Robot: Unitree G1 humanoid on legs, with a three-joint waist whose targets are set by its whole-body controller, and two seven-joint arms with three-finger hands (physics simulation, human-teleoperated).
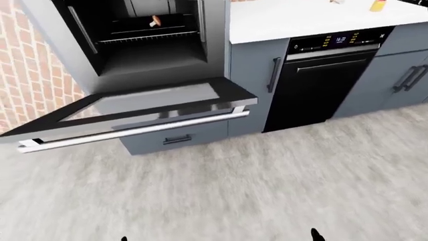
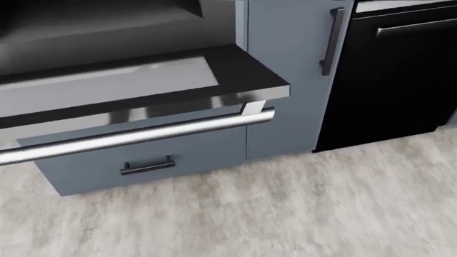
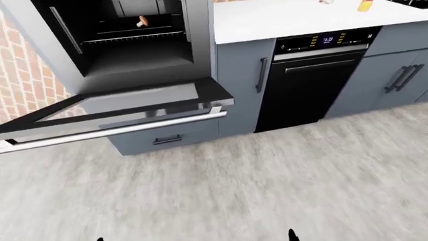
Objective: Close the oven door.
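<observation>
While hanging open, one oven door (image 1: 144,108).

Left hand: out of sight; only a small dark tip (image 1: 123,238) pokes up at the bottom edge of the left-eye view.
Right hand: likewise, a dark tip (image 1: 314,234) at the bottom edge; finger pose cannot be told.

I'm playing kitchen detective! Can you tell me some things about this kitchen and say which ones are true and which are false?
1. The oven door hangs open, folded down flat. True.
2. The drawer under the oven door is pulled out. False: it is shut.
3. The oven rack has something small on it. True.
4. The black dishwasher is to the left of the oven. False: it is to the right in the left-eye view.
5. A robot hand grips the door's silver handle. False: nothing touches it.
</observation>
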